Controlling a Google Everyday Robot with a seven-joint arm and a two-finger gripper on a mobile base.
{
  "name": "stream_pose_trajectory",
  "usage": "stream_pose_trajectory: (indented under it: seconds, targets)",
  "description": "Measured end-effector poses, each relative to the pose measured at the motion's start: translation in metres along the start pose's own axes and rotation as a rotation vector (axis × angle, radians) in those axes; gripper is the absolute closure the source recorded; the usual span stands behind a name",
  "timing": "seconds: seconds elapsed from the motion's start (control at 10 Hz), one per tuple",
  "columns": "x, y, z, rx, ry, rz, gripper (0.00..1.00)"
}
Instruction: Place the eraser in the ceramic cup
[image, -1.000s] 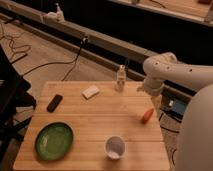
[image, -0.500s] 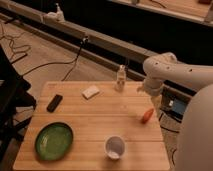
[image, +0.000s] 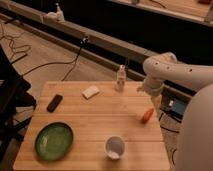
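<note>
The eraser (image: 54, 102), a small flat black block, lies on the left part of the wooden table (image: 95, 127). The ceramic cup (image: 114, 147), small, round and white, stands upright near the table's front edge, right of centre. My white arm reaches in from the right and bends down over the table's right edge. The gripper (image: 153, 102) hangs there, open and empty, far from both the eraser and the cup.
A green plate (image: 54, 140) sits at the front left. A pale rectangular block (image: 90, 92) and a small clear bottle (image: 120, 77) are at the back. An orange object (image: 146, 116) lies just below the gripper. Cables cross the floor beyond.
</note>
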Motion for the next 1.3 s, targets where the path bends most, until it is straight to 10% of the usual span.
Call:
stream_pose_trajectory:
  seconds: [0.7, 1.3]
  targets:
    - [0.133, 0.113, -0.099, -0.324, 0.353, -0.211, 0.20]
    - [0.202, 0.157, -0.152, -0.466, 0.272, -0.440, 0.20]
